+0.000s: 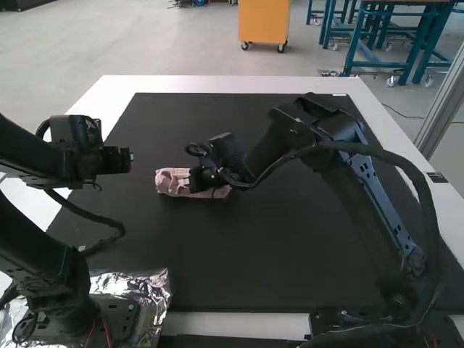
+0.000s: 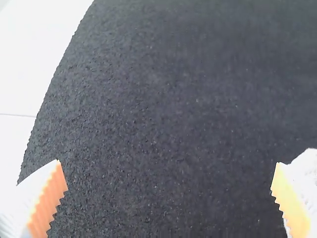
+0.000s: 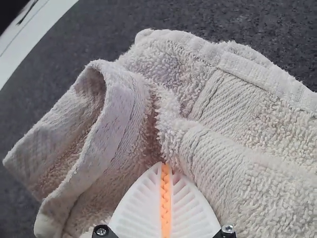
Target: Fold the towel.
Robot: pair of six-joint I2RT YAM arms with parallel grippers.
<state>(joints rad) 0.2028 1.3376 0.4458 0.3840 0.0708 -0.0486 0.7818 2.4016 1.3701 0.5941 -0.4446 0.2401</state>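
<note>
Left gripper (image 1: 125, 159): fingers spread wide above the black mat (image 1: 254, 246), apart from the towel. Towel (image 1: 167, 182): on the mat, between the two arms' bases, bunched, with one edge curled into a loop. Right gripper (image 1: 186, 180): fingers pressed together, tips touching the towel at a crease; appears to pinch a fold there, though the tips are partly hidden.

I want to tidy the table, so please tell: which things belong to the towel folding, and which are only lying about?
For the folding:
towel, bunched
right gripper, at the towel
left gripper, open
black mat, under the towel

Lying about, it seems:
foil, by the left arm's base
</note>
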